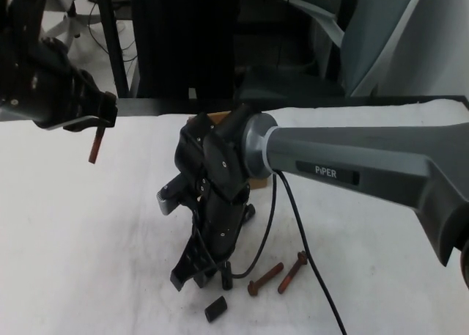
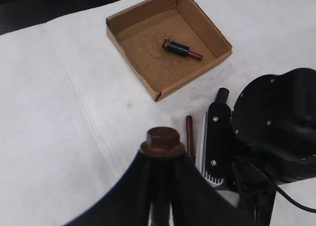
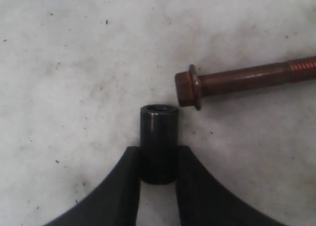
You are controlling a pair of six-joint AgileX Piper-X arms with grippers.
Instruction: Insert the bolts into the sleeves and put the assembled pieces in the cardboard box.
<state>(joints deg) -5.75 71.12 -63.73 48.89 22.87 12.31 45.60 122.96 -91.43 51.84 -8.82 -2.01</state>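
My left gripper (image 1: 105, 119) hangs above the far left of the bench, shut on a copper bolt (image 1: 94, 146) that points down; its hex head (image 2: 159, 139) sits between the fingers. My right gripper (image 3: 159, 154) is low over the cloth, shut on a black sleeve (image 3: 159, 139) whose open end faces outward. In the high view that sleeve (image 1: 227, 275) stands at the fingertips. The cardboard box (image 2: 148, 70) holds one assembled bolt and sleeve (image 2: 181, 49).
Two loose bolts (image 1: 264, 278) (image 1: 292, 272) lie right of the right gripper, one close to the held sleeve (image 3: 237, 80). A spare sleeve (image 1: 215, 308) lies near the front edge. The right arm's cable (image 1: 315, 276) trails across the white cloth.
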